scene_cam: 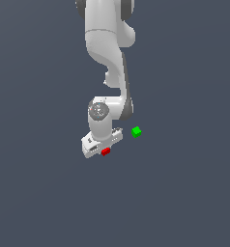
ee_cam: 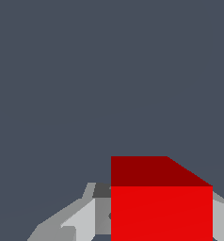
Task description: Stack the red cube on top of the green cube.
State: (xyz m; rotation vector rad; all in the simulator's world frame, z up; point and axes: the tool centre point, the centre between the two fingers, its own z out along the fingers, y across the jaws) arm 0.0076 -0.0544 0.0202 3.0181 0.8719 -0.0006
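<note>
1. We start at the white two-fingered gripper; in the wrist view the small bright red plain-faced cube fills the space between the grey fingers, one on each side; we judge the jaws clamped on it, though contact itself is hard to confirm.
2. In the exterior view the red cube peeks out at the gripper's lower edge.
3. Outward, the small bright green plain-faced cube sits apart, toward the exterior view's right and slightly higher in frame; it is absent from the wrist view.
4. We judge the coming move a carry in that direction, then a lowering onto green.
</note>
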